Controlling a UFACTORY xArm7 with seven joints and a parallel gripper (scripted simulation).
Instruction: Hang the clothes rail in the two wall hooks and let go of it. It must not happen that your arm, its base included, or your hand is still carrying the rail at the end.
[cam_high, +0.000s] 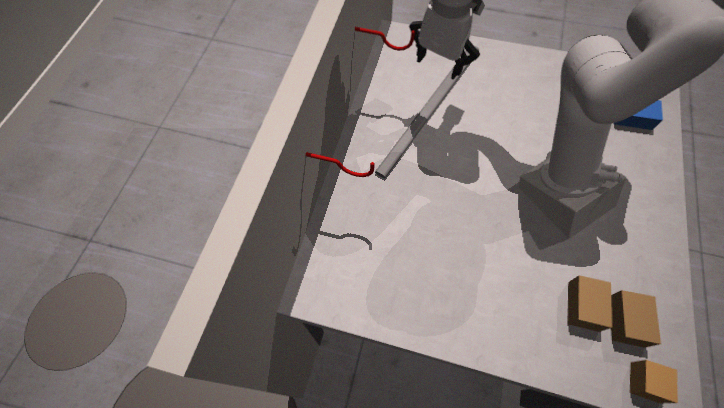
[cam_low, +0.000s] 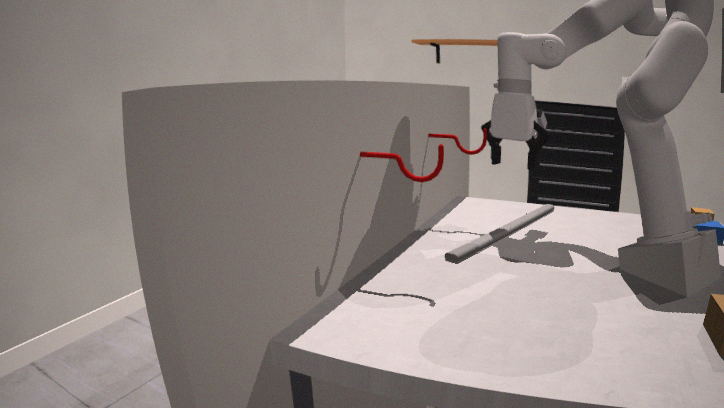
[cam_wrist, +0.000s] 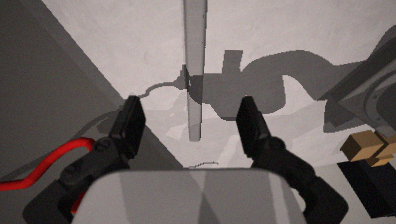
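Two black fingers stand wide apart at the end of the hand (cam_high: 438, 65) (cam_low: 512, 163) (cam_wrist: 190, 112), which points down, fully open, with hold of nothing. Just beside one finger is the farther red hook (cam_high: 400, 48) (cam_low: 471, 151) (cam_wrist: 60, 150); whether they touch, I cannot tell.

Below the hand, and clearly apart from it, the grey clothes rail (cam_high: 400, 148) (cam_low: 521, 223) (cam_wrist: 195, 30) lies on the desk (cam_high: 531, 329) (cam_low: 374, 334) (cam_wrist: 125, 30), in neither hook. From above, one finger covers the rail's far end and seems to meet it; the exterior view shows the height between them. Seen from the wrist, the rail runs through the gap between the fingers, down on the desk.

Farther along the wall panel (cam_high: 243, 304) (cam_low: 253, 202) (cam_wrist: 40, 85) from the hand, the nearer red hook (cam_high: 359, 174) (cam_low: 419, 178) sticks out above the desk. On the hand's other side, away from the panel, stands the arm's base (cam_high: 597, 202) (cam_low: 658, 268). Beyond the arm, a blue block (cam_high: 648, 115) (cam_low: 710, 226) shows in the top and exterior views. Only the exterior view has the black drawer cabinet (cam_low: 577, 159) behind the hand and the wooden shelf (cam_low: 455, 42) higher up.
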